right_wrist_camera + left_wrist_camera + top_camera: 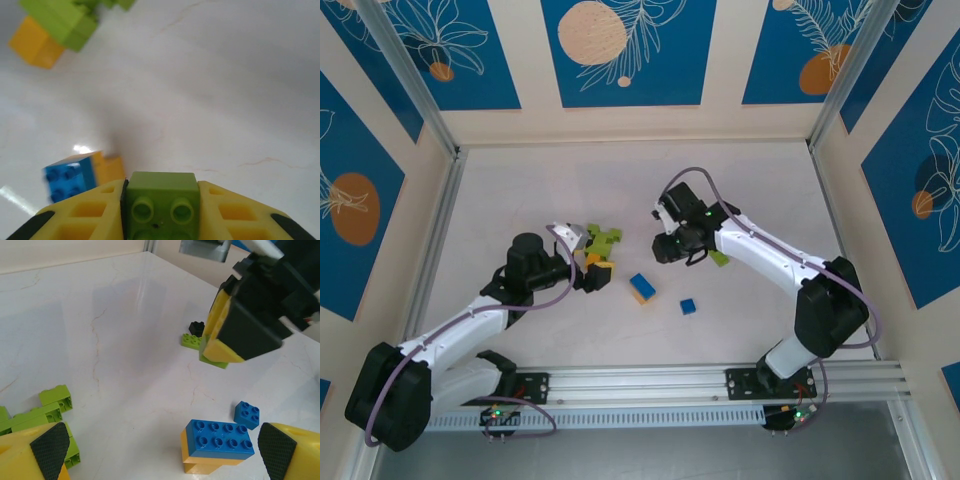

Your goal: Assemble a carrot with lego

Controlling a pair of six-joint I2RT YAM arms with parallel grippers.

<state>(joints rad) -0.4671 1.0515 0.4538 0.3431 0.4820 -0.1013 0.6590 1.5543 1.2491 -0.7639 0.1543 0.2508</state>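
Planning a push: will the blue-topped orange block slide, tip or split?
Low and wide, the block likely slides rather than tips. The glossy table suggests little friction. Pushing only its blue top might separate the pieces.

This is a robotics lab cell, a staged test enclosure rather than a lived-in room. Two robot arms, the left arm (460, 330) and the right arm (770, 255), are bolted to an aluminium rail (650, 380) along the bottom of the top view, with purple cables (380, 400) looping from their bases. The white marble-patterned tabletop (570, 180) is boxed in by cream walls carrying printed blue panels (620, 50) with leaf and orange-disc motifs. Aluminium posts (408, 75) stand in the upper corners of the frame. A few pieces of lego (642, 288) lie mid-frame on the top.
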